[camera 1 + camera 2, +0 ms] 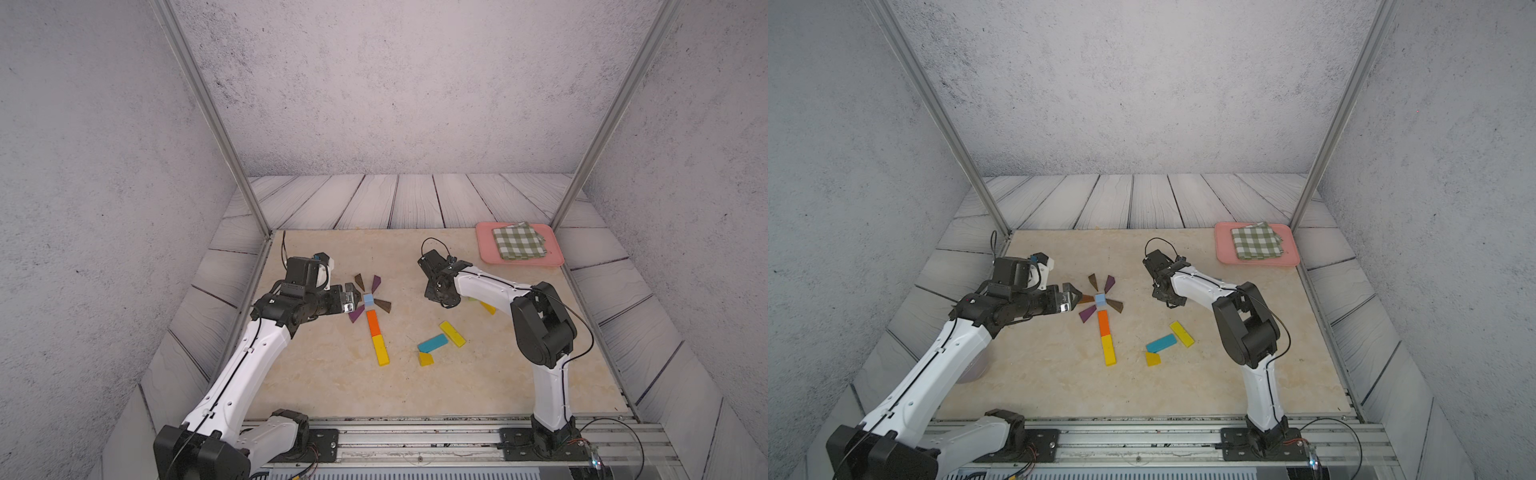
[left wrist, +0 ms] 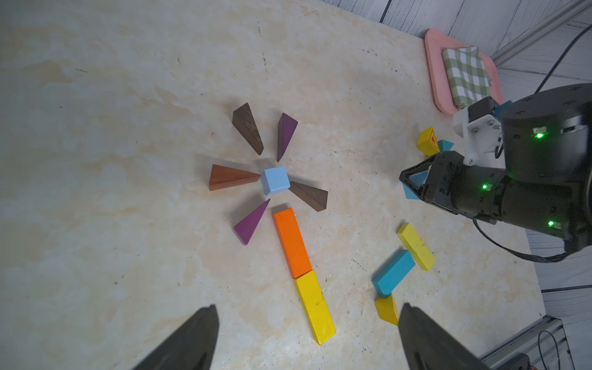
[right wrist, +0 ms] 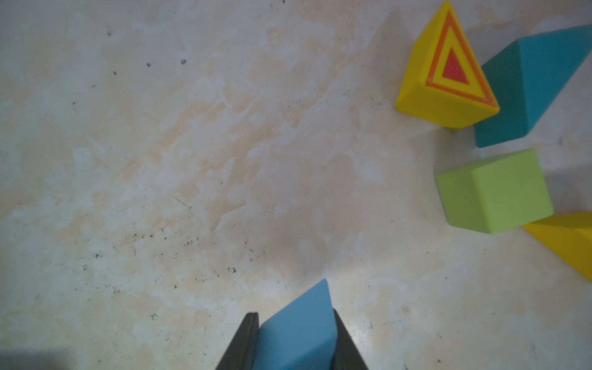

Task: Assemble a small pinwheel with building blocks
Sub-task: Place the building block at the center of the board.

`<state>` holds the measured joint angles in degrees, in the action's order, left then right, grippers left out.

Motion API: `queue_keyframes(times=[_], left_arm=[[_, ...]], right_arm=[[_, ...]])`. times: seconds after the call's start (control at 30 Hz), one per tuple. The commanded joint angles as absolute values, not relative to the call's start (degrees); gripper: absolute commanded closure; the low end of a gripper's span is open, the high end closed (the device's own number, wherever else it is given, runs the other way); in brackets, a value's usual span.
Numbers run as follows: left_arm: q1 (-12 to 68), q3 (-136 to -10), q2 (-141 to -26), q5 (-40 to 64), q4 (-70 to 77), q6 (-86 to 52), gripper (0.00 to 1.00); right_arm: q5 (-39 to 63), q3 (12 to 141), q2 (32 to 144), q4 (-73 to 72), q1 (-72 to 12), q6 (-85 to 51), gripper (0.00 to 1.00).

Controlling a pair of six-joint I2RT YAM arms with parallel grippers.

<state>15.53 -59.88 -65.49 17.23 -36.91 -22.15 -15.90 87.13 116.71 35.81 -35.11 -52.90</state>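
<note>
— Two right fingers (image 3: 344, 339) are clamped on the blue triangle (image 3: 298, 326). Your right gripper (image 3: 293, 315) looks to have it lifted off the table (image 3: 192, 160), apart from the spare pile. Left side?

— Left fingers (image 2: 192, 339) are spread wide with nothing between them. Your left gripper (image 2: 308, 306) hovers at the wheel's edge, high over the red-brown wedge (image 2: 230, 177); in a top view it hides most of it.

— Where's the wheel?

— Mid-table, nearer your left arm. The hub is the light-blue cube (image 2: 275, 180), with five wedges fanned round it. The orange bar (image 2: 292, 242) and yellow bar (image 2: 315, 307) lie end to end as the stick. The widest gap, I'd say, sits between the far purple wedge (image 1: 376, 283) and the dark brown wedge (image 1: 383, 306), on your right arm's side.

— So the step?

— Probably you carry the triangle to that gap. Come in low with a corner aimed at the hub, and seat it flat before you let go. Those wedges sit loose, so one nudge to the cube would likely skew the fan. Back your left gripper off first, or the two arms crowd each other.

— Spares?

— The teal bar (image 2: 393, 273), loose yellow bar (image 2: 415, 246), green cube (image 3: 495, 192) and red-marked yellow triangle (image 3: 445, 80) all lie on the right arm's side. Leave them.
</note>
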Motion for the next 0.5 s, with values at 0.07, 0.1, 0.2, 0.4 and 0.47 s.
queue_keyframes(times=[0.07,0.1,0.2,0.4,0.47], left_arm=[[17.6,-61.4,-68.2,16.5,-35.2,-23.2,0.08],[17.8,-61.7,-68.6,16.3,-35.2,-23.2,0.08],[18.2,-62.6,-69.5,16.0,-35.4,-22.9,0.09],[19.3,-64.1,-71.7,14.6,-35.9,-22.1,0.05],[19.7,-64.7,-72.3,14.0,-36.3,-21.7,0.05]], right_arm=[[-13.8,85.1,118.9,34.8,-34.5,-54.0,0.75],[-13.5,85.0,119.1,34.7,-34.3,-53.9,0.75],[-13.1,84.9,119.0,34.8,-33.8,-53.6,0.66],[-11.5,85.5,117.2,36.1,-32.9,-52.1,0.42],[-11.0,86.3,116.3,37.3,-32.6,-51.1,0.38]])
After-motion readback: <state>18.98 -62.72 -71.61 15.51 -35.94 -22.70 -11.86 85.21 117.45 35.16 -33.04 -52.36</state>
